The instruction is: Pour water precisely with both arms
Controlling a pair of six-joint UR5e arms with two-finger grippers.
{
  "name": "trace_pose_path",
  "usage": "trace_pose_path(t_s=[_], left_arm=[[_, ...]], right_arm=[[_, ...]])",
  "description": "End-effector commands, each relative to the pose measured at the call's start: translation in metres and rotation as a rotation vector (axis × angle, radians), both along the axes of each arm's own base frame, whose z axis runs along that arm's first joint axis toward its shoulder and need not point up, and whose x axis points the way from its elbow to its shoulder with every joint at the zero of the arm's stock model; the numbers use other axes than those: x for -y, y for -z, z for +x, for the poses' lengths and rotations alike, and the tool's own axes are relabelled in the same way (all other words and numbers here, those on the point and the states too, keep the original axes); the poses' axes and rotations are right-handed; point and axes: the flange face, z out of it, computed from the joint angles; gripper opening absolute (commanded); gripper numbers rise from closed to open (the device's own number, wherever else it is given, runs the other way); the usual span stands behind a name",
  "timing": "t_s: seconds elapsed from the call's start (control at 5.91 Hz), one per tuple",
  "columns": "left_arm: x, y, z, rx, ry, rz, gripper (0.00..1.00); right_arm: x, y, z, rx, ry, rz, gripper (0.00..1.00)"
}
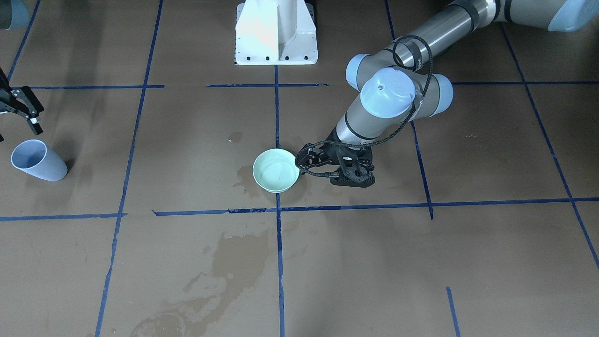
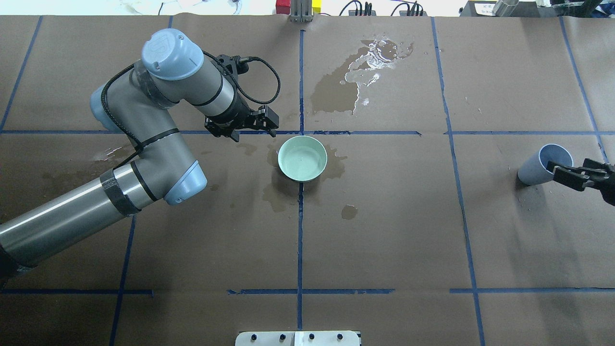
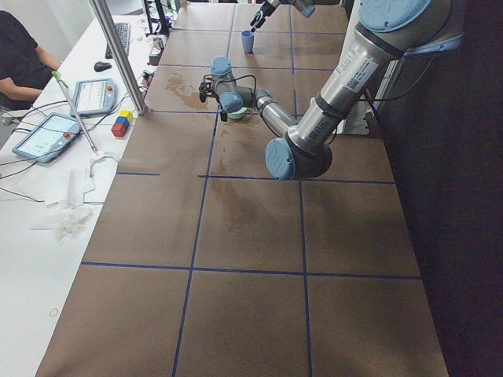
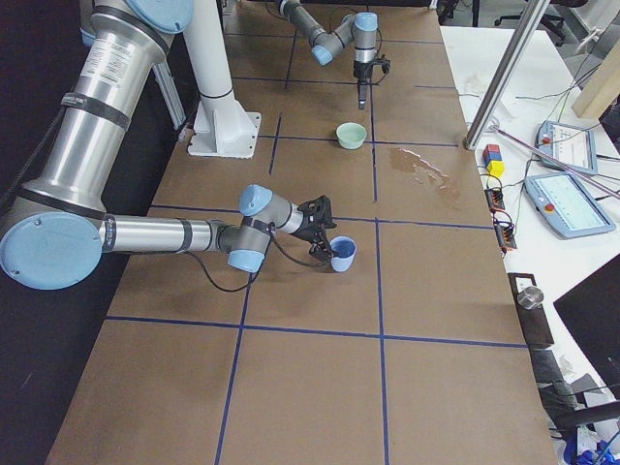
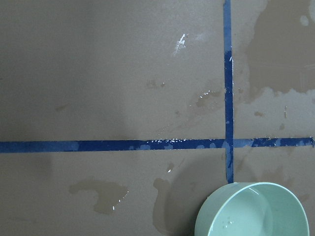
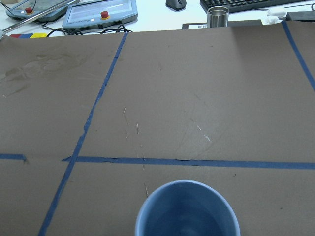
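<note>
A pale green bowl (image 1: 276, 171) (image 2: 302, 158) stands at the table's middle with a little clear water (image 5: 246, 216) in it. My left gripper (image 1: 327, 171) (image 2: 266, 126) hangs just beside the bowl, not touching it, and its jaws look open and empty. A blue cup (image 1: 35, 161) (image 2: 543, 166) (image 6: 187, 211) stands upright on my right side. I cannot tell what is in it. My right gripper (image 1: 18, 133) (image 2: 557, 175) is open right at the cup's rim and holds nothing.
Wet patches (image 2: 281, 197) darken the brown paper around the bowl and at the far side (image 2: 355, 81). The white pedestal (image 1: 276, 32) stands at the robot's base. Tablets, a metal cup (image 6: 218, 16), a pole (image 3: 118, 55) and an operator (image 3: 23, 63) are beyond the far edge.
</note>
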Motion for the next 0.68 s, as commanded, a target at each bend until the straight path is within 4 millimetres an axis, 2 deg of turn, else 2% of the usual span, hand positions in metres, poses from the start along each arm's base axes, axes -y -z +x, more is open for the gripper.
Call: trace_pose_path(t_s=[0.0, 0.17, 0.34, 0.51], left_arm=[[-0.002, 0.000, -0.003, -0.003, -0.001, 0.004, 0.99], [-0.002, 0.001, -0.004, -0.005, 0.002, 0.004, 0.99], [-0.002, 0.001, -0.004, -0.006, 0.002, 0.005, 0.99], [-0.005, -0.002, -0.007, -0.006, 0.001, 0.006, 0.99]], right_arm=[[-0.027, -0.010, -0.024, -0.069, -0.109, 0.078, 1.00], [-0.035, -0.022, -0.031, -0.071, -0.171, 0.086, 1.00], [-0.050, -0.041, -0.045, -0.134, -0.220, 0.153, 0.99], [-0.051, -0.044, -0.053, -0.144, -0.255, 0.187, 0.99]])
